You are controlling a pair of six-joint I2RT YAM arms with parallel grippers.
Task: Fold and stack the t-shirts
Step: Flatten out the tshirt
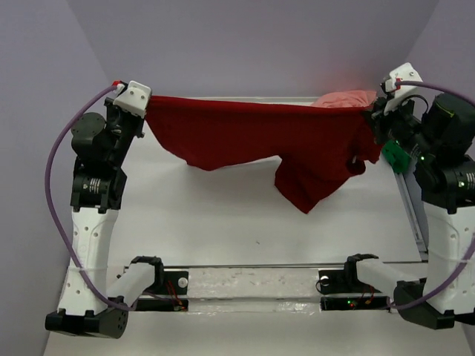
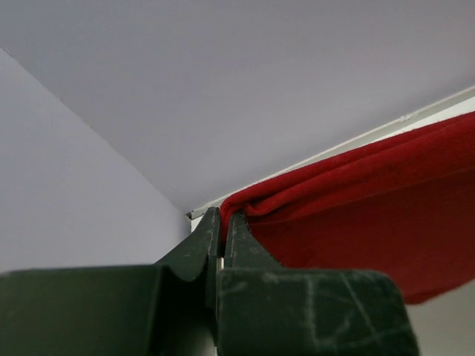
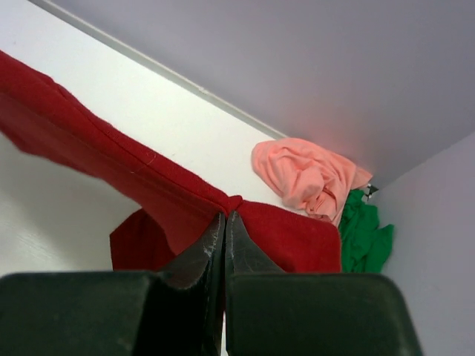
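Note:
The dark red t-shirt (image 1: 252, 137) hangs stretched in the air between both grippers, its lower part drooping toward the table at the right. My left gripper (image 1: 145, 111) is shut on its left edge; in the left wrist view the cloth (image 2: 356, 200) runs out of the closed fingertips (image 2: 220, 216). My right gripper (image 1: 373, 119) is shut on its right edge; in the right wrist view the red cloth (image 3: 156, 182) bunches at the fingertips (image 3: 225, 215). The salmon pink t-shirt (image 1: 345, 99) lies crumpled at the back right, also in the right wrist view (image 3: 308, 178). The bright green t-shirt (image 1: 393, 154) lies beside it (image 3: 364, 230).
The white table (image 1: 223, 222) ends in a back rail against the lilac wall (image 1: 252, 44). A metal rail (image 1: 412, 208) runs along the right side. The arm bases and a clear strip (image 1: 252, 285) sit at the near edge.

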